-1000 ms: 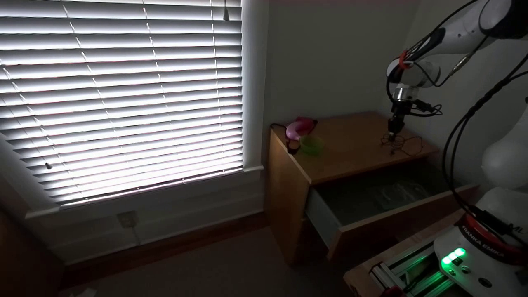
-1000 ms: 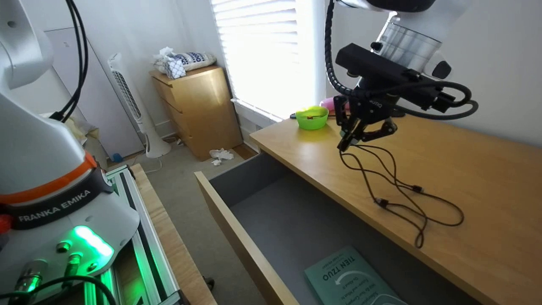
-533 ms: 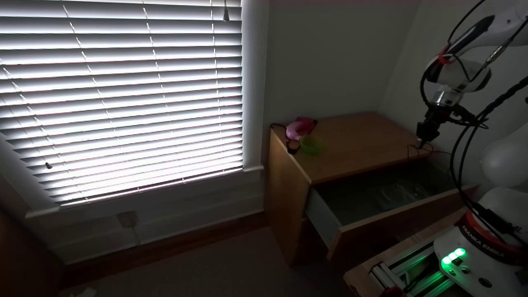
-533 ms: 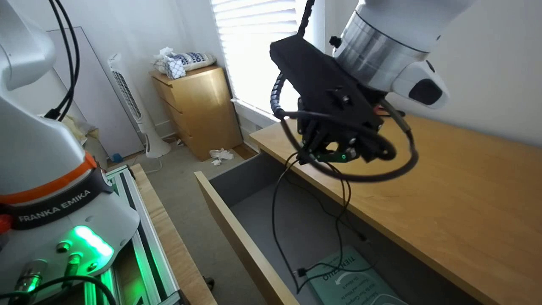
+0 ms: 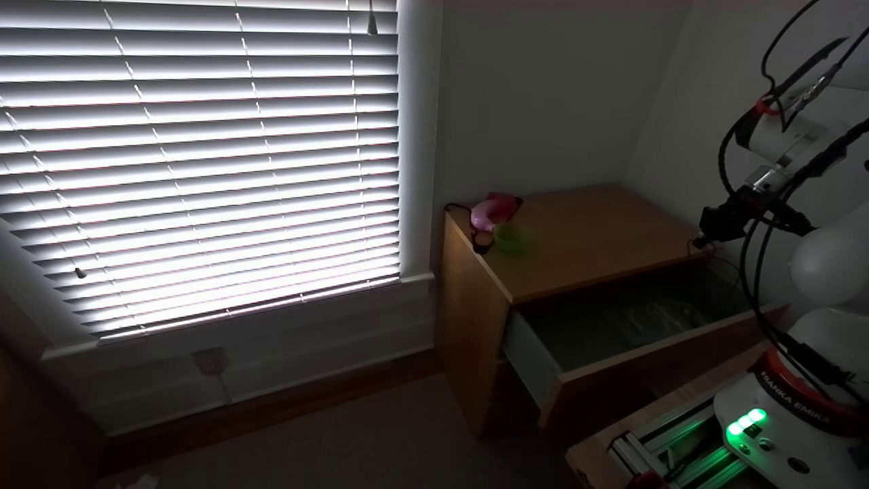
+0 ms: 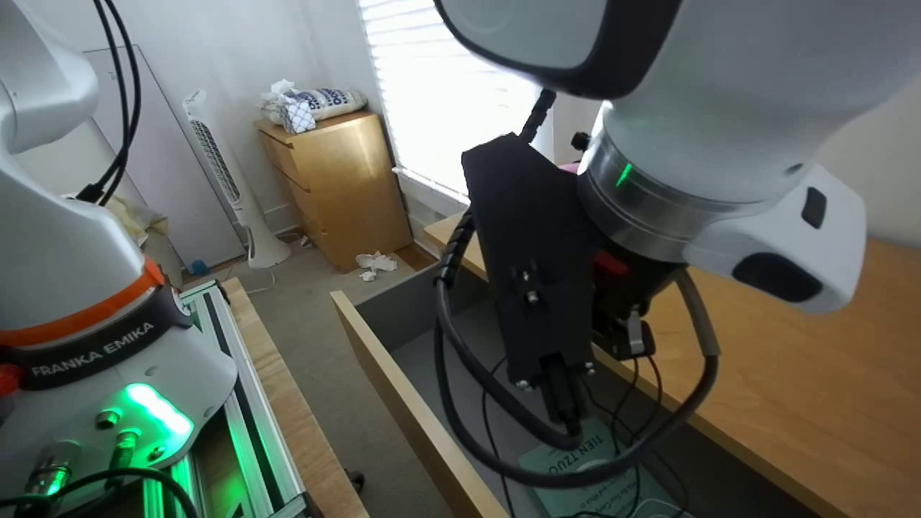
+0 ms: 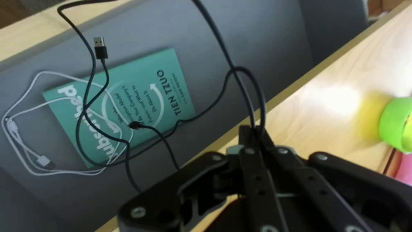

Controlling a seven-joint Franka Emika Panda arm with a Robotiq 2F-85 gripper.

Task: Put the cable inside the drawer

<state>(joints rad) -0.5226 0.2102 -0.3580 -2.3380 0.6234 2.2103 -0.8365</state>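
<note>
My gripper (image 7: 256, 130) is shut on a black cable (image 7: 227, 56) in the wrist view, with strands rising from between its fingertips. The cable hangs in loose loops over the open drawer (image 7: 161, 24), its USB plug (image 7: 100, 51) and other end above the drawer floor. In an exterior view the gripper (image 5: 699, 242) is near the dresser's front edge, above the drawer (image 5: 665, 363). In an exterior view the wrist and camera mount mostly hide the gripper, and parts of the cable (image 6: 486, 417) show hanging down into the drawer (image 6: 403, 388).
A teal book (image 7: 177, 71) and a white cable (image 7: 43, 160) lie in the drawer. A green bowl (image 5: 512, 239) and a pink object (image 5: 490, 212) sit on the dresser top (image 5: 584, 238), near the window side.
My gripper has moved from over the dresser top back toward the robot base. The cable, which rested partly on the dresser top, now hangs over the drawer. The wrist has tilted.
</note>
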